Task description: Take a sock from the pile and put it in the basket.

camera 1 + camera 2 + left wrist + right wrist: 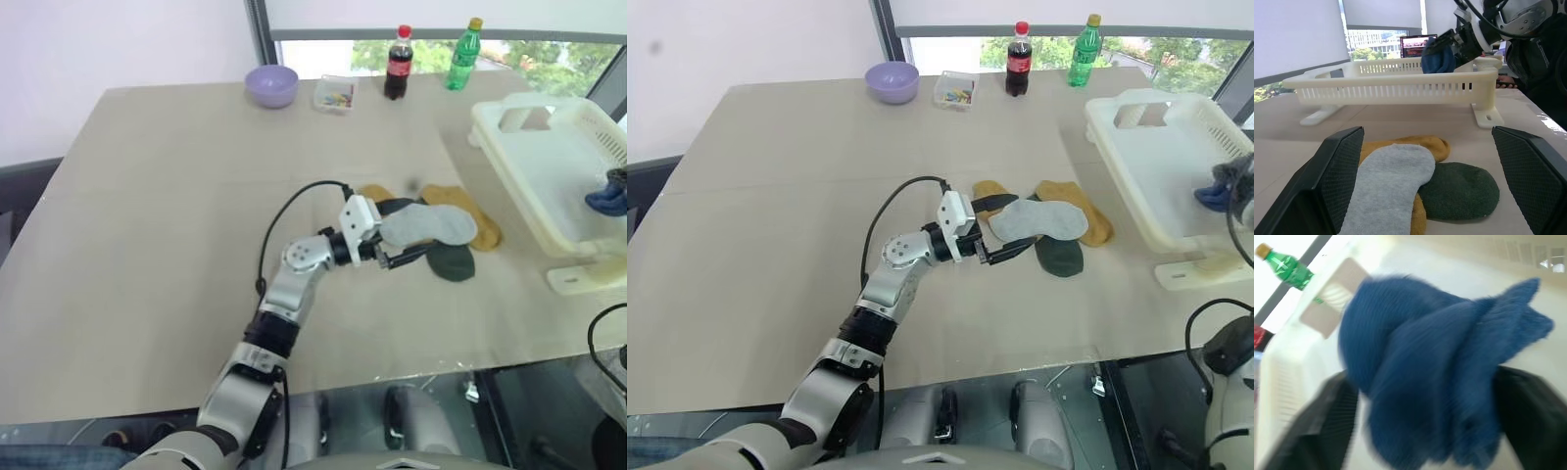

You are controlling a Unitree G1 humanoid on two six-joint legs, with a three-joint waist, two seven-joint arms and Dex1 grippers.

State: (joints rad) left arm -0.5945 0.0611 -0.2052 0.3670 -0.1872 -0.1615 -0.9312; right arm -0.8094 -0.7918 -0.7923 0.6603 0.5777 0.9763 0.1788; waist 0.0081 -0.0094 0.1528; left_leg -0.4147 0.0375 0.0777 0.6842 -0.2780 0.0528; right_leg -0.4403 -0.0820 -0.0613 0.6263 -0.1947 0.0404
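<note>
The left hand (400, 238) hangs low over the tan bench (176, 196), its two black fingers spread wide on either side of the near end of the pile (436, 230), gripping nothing. In that pile a pale grey sock (428, 225) lies on top of a mustard-yellow sock (480, 223) and beside a dark green sock (452, 260). Further right, the cream-white basket (549, 157) stands on the bench, and the right hand (1449, 41) is over it with a bunched blue sock (1440, 367) between its fingers; whether they pinch it I cannot tell. At the far edge stand a lilac bowl (271, 84), a small clear box (335, 94), a cola bottle (399, 63) and a green bottle (464, 54).
</note>
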